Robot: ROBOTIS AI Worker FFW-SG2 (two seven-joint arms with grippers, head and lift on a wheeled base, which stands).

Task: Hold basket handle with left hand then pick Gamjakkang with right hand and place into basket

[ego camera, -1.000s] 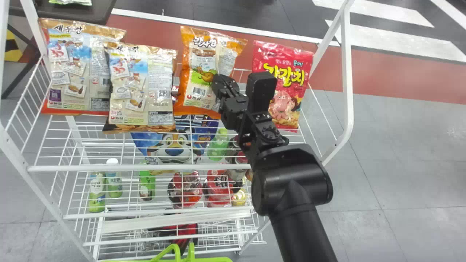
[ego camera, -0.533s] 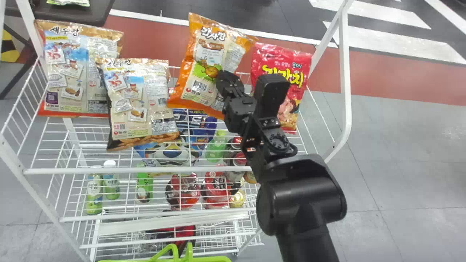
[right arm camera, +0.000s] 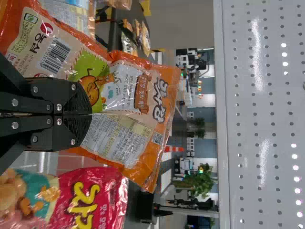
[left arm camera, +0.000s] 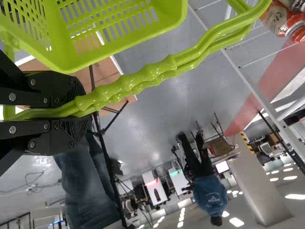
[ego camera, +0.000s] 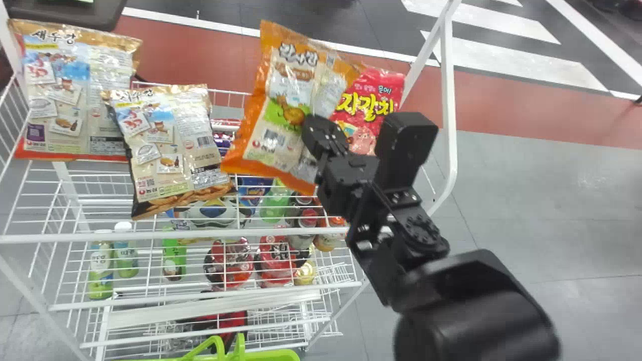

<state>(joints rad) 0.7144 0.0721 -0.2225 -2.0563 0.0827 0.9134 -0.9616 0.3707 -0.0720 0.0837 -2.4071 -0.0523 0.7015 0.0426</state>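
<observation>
Right gripper (right arm camera: 88,114) pinches the orange snack bag (right arm camera: 157,83), likely light, slick, crushable; a deep fold suits best! Left gripper (left arm camera: 82,109) clasps the basket handle (left arm camera: 151,72).

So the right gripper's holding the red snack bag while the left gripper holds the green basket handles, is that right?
Not quite. The right gripper holds the orange snack bag, as the right wrist view shows. The left gripper does hold the green basket handles.
</observation>
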